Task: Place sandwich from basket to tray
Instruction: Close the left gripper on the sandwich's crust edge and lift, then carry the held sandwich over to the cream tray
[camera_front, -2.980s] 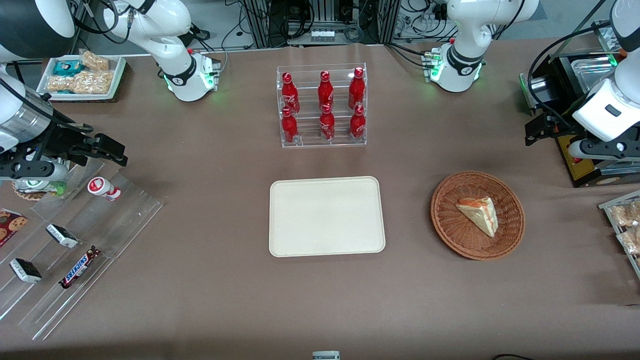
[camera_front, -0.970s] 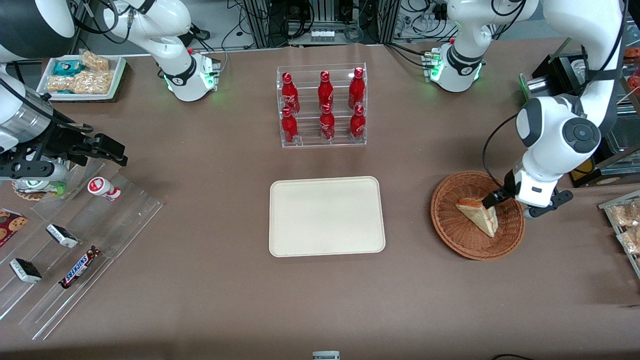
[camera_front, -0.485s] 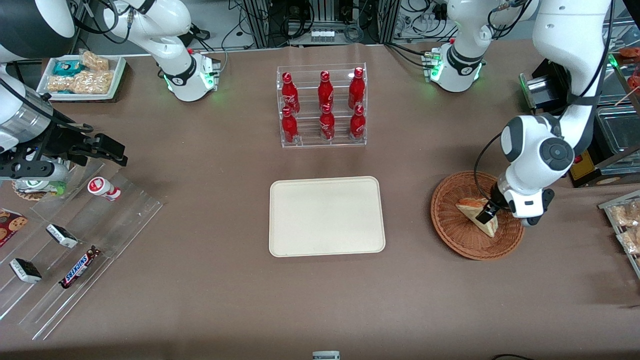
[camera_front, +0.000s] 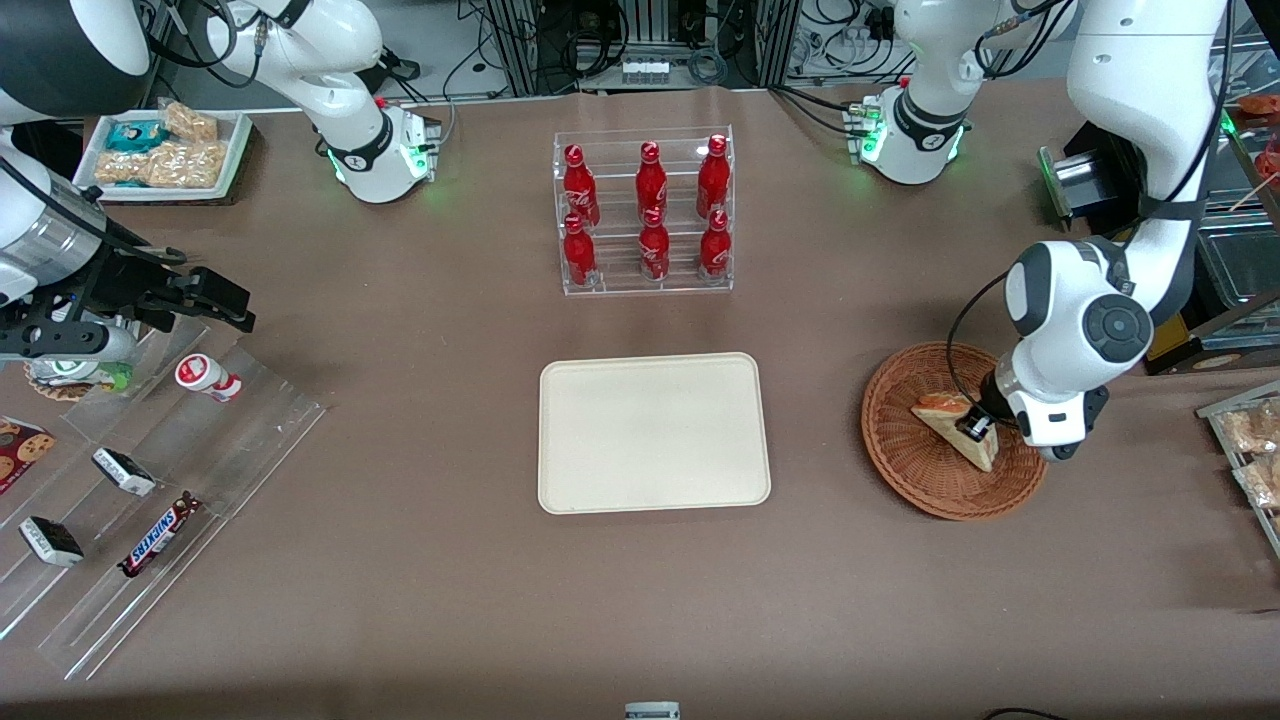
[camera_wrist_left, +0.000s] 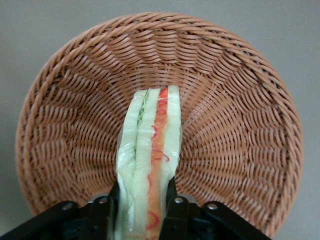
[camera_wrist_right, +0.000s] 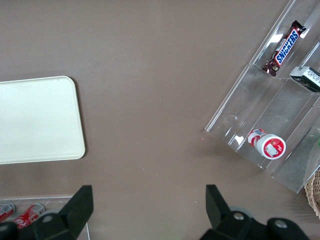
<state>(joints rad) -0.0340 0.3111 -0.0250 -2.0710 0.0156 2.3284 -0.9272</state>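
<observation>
The sandwich (camera_wrist_left: 147, 165) is a pale triangular wedge w/ green and orange-red filling stripes along its cut edge, and looks film-wrapped. It lies in the basket (camera_front: 905, 455), a round reddish-brown wicker one, toward the working arm's end of the surface (camera_front: 450, 600). The tool (camera_front: 972, 428) sits down in the basket, its two fingers (camera_wrist_left: 172, 210) pressed against either flat side of the wedge, closed on it; the sandwich rests on the weave, not lifted as far as can be seen. The tray (camera_front: 654, 432), cream-beige w/ rounded corners, lies mid-surface, well apart from the basket, nothing on it.

Readable writing: "SNICKERS" on 1 bar (camera_front: 158, 534) in the clear stepped rack (camera_front: 230, 440) toward the parked arm's end; 2 small dark-and-white packs and 1 red-white cup share that rack, labels too small to read. 6 red bottles (camera_front: 651, 215) w/ white script stand in a clear rack, 2 rows of 3, farther from the front camera than the tray.
</observation>
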